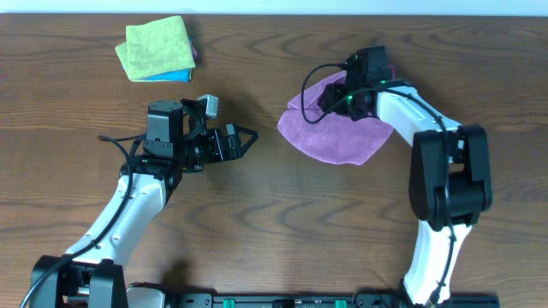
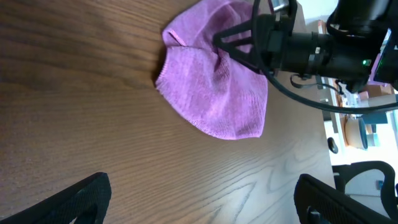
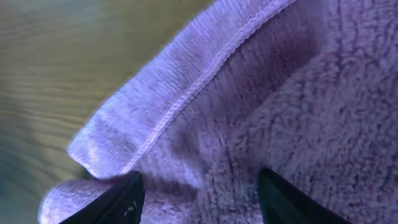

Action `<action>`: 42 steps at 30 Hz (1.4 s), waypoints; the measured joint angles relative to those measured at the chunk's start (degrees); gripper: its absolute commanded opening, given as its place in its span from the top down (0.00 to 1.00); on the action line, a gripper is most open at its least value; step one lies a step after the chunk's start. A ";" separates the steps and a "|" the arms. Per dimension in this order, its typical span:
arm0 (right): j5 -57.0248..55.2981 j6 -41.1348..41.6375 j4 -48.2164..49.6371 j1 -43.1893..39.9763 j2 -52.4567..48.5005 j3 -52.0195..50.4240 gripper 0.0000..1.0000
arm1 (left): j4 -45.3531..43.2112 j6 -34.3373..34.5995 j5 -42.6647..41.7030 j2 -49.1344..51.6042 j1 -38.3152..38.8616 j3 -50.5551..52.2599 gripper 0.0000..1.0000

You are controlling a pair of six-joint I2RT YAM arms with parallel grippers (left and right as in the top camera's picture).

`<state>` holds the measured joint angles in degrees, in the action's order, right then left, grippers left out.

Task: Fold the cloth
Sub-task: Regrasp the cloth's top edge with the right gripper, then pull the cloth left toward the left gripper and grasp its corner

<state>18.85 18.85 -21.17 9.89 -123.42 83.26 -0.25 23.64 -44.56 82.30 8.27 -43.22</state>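
Brown wood-grain tabletop (image 1: 342, 231) carries the small, rumpled lilac terry cloth (image 1: 342, 137) on its right half. The right gripper (image 1: 332, 98) has its jaws partly apart, tips sunk into the cloth; whether they pinch it I cannot tell. The left gripper (image 1: 248, 137) gapes wide and empty nearby.

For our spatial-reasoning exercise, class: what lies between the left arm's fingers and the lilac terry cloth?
Only bare brown wooden tabletop, from the left arm's fingers to the lilac terry cloth; the left wrist and overhead views show it.
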 measured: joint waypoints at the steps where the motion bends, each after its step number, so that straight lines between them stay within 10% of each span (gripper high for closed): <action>1: 0.15 0.02 0.83 0.33 -0.11 0.00 0.41 | 0.02 0.00 0.00 0.00 0.00 -0.02 0.05; 24: 8.15 6.29 15.72 12.98 -10.27 9.66 0.49 | -0.04 0.04 3.10 0.00 0.00 -0.02 0.05; 42: 1.33 0.63 -21.53 2.21 5.05 13.84 0.36 | -0.04 0.15 1.29 0.00 -5.57 -0.07 0.05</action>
<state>20.18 19.49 -42.70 12.10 -118.37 97.10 -0.30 23.79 -43.27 82.30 2.70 -43.29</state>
